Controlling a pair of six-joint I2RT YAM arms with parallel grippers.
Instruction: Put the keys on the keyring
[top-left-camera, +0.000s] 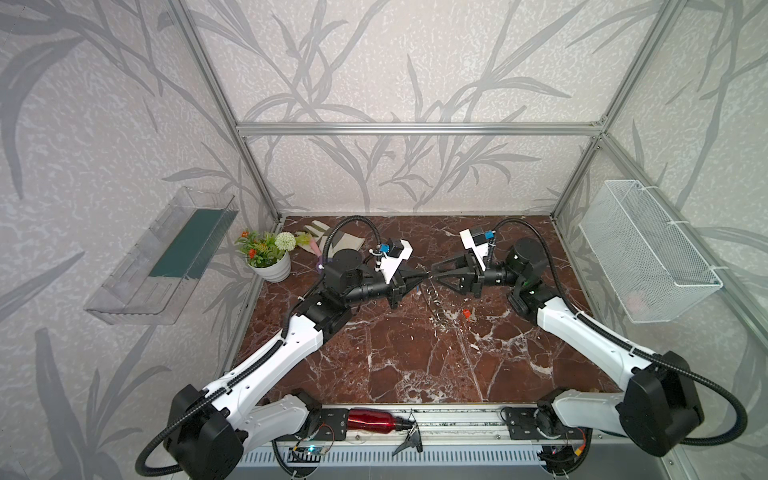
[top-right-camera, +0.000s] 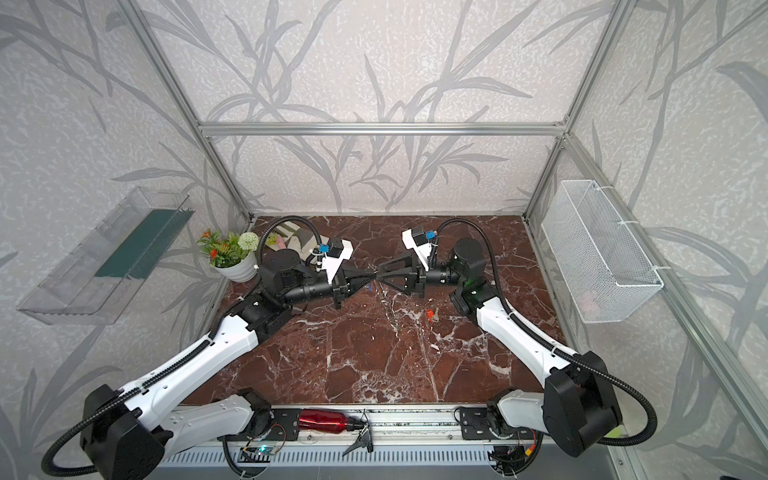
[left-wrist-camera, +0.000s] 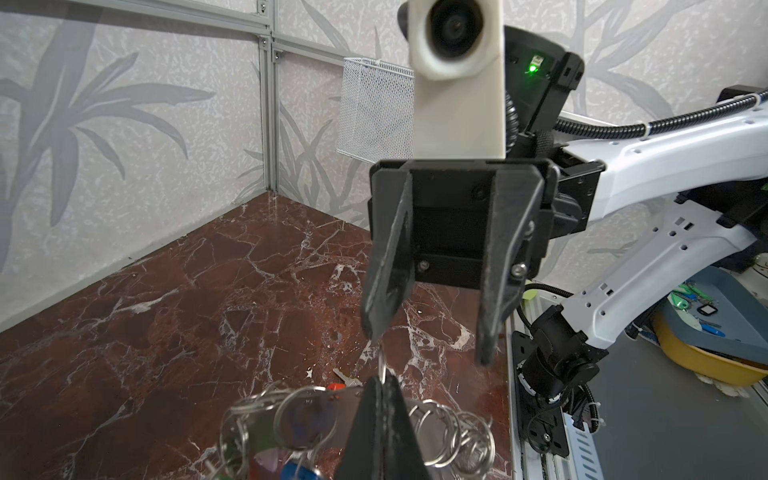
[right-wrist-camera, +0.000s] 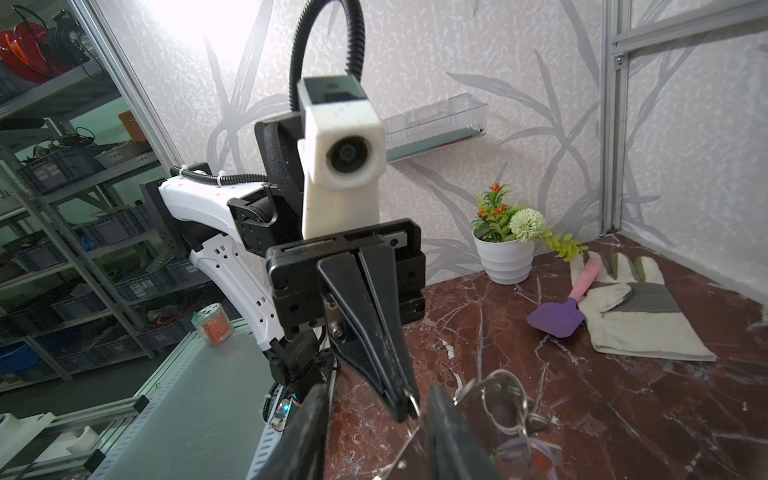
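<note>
Just above the red marble table (top-left-camera: 395, 353), the two arms meet nose to nose near the middle of the enclosure. The left gripper (top-left-camera: 423, 277) has its jaws pressed together on the keyring (top-left-camera: 435, 296), which hangs off the table from its tips; in the left wrist view the dark fingers (left-wrist-camera: 380, 419) pinch the grey plate, with silvery split rings (left-wrist-camera: 451, 432) fanned out on either side. The right gripper (top-left-camera: 435, 273) faces it with its jaws apart and nothing between them. Seen from the left wrist, one of its fingertips (left-wrist-camera: 374, 328) appears to touch a thin metal loop rising from the keyring, while the other fingertip stands clear. From the right wrist, the left gripper (right-wrist-camera: 405, 409) comes to a closed point between the right arm's own spread fingers (right-wrist-camera: 453, 436), just beside the rings (right-wrist-camera: 503, 395).

A blue-tagged key (left-wrist-camera: 300, 471) shows, blurred, under the rings; whether it is threaded on I cannot tell. A red-orange key (top-left-camera: 467, 313) lies on the table on the right arm's side, apart from both grippers, and shows in both top views (top-right-camera: 431, 314).

At the far left corner stand a potted plant (top-left-camera: 270, 257), a pale work glove (right-wrist-camera: 636, 311) and a purple spatula (right-wrist-camera: 557, 318) with its pink handle lying across the glove. A white wire basket (top-left-camera: 648, 253) hangs on the right wall.
</note>
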